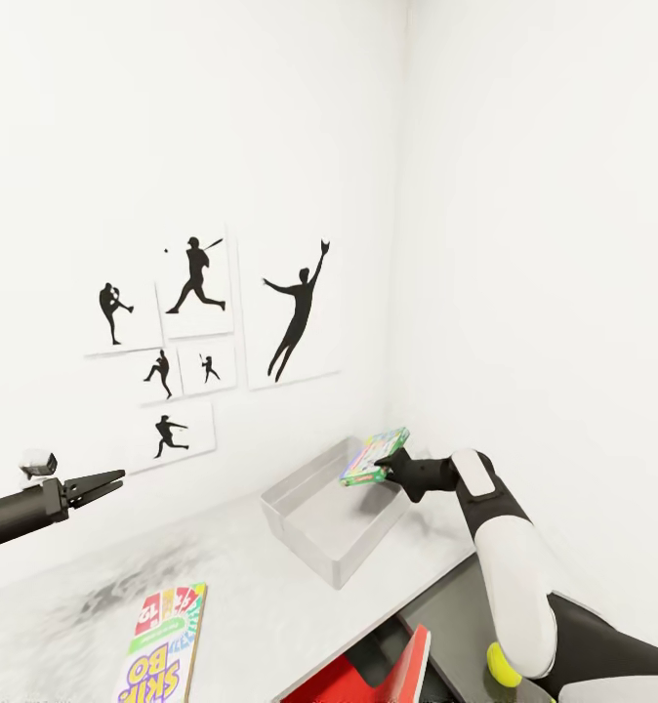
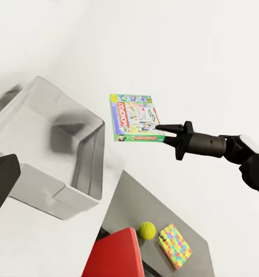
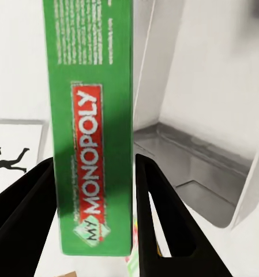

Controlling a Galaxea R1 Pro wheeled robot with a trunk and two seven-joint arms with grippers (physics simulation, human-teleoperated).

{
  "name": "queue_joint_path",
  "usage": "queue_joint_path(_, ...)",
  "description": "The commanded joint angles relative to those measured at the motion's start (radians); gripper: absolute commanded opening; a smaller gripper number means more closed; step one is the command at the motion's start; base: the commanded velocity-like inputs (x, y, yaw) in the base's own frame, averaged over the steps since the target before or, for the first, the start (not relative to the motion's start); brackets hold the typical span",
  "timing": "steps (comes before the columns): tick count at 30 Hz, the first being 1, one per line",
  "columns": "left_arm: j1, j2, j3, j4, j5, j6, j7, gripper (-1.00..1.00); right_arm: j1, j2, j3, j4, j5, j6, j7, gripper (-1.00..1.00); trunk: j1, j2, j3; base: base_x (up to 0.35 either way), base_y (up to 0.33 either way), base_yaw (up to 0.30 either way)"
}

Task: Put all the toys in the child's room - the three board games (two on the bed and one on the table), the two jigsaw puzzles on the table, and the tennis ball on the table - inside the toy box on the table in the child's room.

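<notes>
Right forearm, white and black, is seen rising from the lower right of the head view and reaching forward, with the right gripper (image 1: 392, 465) held over the far right corner of the toy box (image 1: 309, 542). Its jaws are clamped on a green-bordered board game (image 1: 374, 456) lettered MY MONOPOLY along its edge in the right wrist view (image 3: 94, 133); the box is pinched between both black fingers (image 3: 158, 213), near one corner as seen from the left wrist view (image 2: 135, 118). The game is held up in the air, tilted, above the tray's rim and not yet inside; the tray interior is seen behind it. The toy box is placed on the pale table (image 1: 261, 605) near the room corner, below the baseball silhouette wall art (image 1: 197, 332).

The left arm is extended level from the left edge, well apart from the tray. The left gripper (image 1: 109, 480) holds nothing, its jaws wide open.

A SKIP BO board game (image 1: 165, 646) is laid flat at the table's near edge. The tennis ball (image 1: 502, 665) and a jigsaw puzzle (image 2: 175, 245) are resting on the lower dark side unit (image 2: 135, 205), near each other. A red chair (image 1: 388, 674) is seen beside the table.
</notes>
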Motion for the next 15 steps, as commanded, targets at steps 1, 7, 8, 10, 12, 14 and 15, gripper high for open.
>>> queue_joint_path(1, -0.001, 0.0, 0.001, 0.0, -0.007, 0.011, -0.007, 1.0, -0.001, 0.001, -0.005, -0.002, -0.011, -0.005, -0.01, -1.0, 0.0, -0.001, -0.002, 0.0, 0.0, 0.0)
queue_joint_path(7, -0.001, -0.003, 0.0, 0.0, -0.007, 0.011, -0.007, 1.0, -0.025, 0.001, -0.001, -0.001, -0.01, -0.047, -0.01, -1.0, 0.0, -0.001, -0.012, 0.0, 0.0, 0.0)
queue_joint_path(8, -0.001, -0.005, 0.0, 0.0, -0.007, 0.011, -0.007, 1.0, -0.028, 0.002, 0.0, -0.001, -0.01, -0.05, -0.01, -1.0, 0.0, -0.001, -0.014, 0.0, 0.0, 0.0)
queue_joint_path(10, -0.001, -0.008, 0.0, 0.0, -0.007, 0.011, -0.007, 1.0, -0.035, 0.002, 0.0, -0.001, -0.01, -0.052, -0.01, -1.0, 0.0, -0.001, -0.017, 0.0, 0.0, 0.0)
queue_joint_path(12, -0.001, -0.01, 0.0, 0.0, -0.007, 0.011, -0.007, 1.0, -0.044, 0.003, 0.001, 0.0, -0.01, -0.053, -0.01, -1.0, 0.0, -0.001, -0.02, 0.0, 0.0, 0.0)
queue_joint_path(14, -0.001, -0.01, 0.0, 0.0, -0.007, 0.01, -0.007, 1.0, -0.047, 0.004, 0.001, 0.001, -0.01, -0.054, -0.01, -1.0, 0.0, -0.001, -0.023, 0.0, 0.0, 0.0)
queue_joint_path(15, -0.001, -0.01, 0.0, 0.0, -0.007, 0.011, -0.007, 1.0, -0.049, 0.006, 0.002, 0.001, -0.01, -0.055, -0.01, -1.0, 0.0, -0.001, -0.025, 0.0, 0.0, 0.0)
